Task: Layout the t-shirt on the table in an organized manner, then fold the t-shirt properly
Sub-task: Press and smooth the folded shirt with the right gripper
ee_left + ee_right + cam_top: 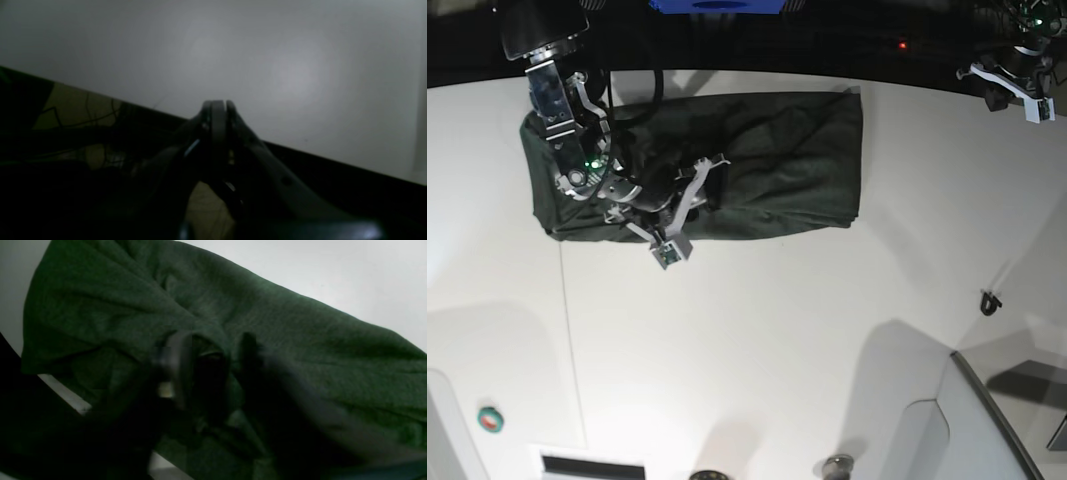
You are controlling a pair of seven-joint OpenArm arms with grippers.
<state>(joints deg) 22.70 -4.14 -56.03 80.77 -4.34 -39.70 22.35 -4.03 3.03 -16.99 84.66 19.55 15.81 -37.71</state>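
Observation:
The dark green t-shirt (777, 160) lies as a wide, wrinkled band across the far side of the white table (757, 340). Over its left half, my right gripper (695, 190) is pressed down into the cloth. In the right wrist view, the right gripper (213, 346) has a raised fold of the t-shirt (300, 350) between its two blurred fingers. My left gripper (1002, 92) hangs off at the far right corner, away from the shirt. Seen from its own wrist camera, the left gripper (218, 104) is shut and empty, above the table edge (300, 151).
A thin dark seam (569, 330) runs down the table's left part. A small round button (490, 420) sits at the near left, a small black item (990, 300) at the right, and a grey box (987, 420) at the near right. Beyond the table edge are cables and floor (76, 110).

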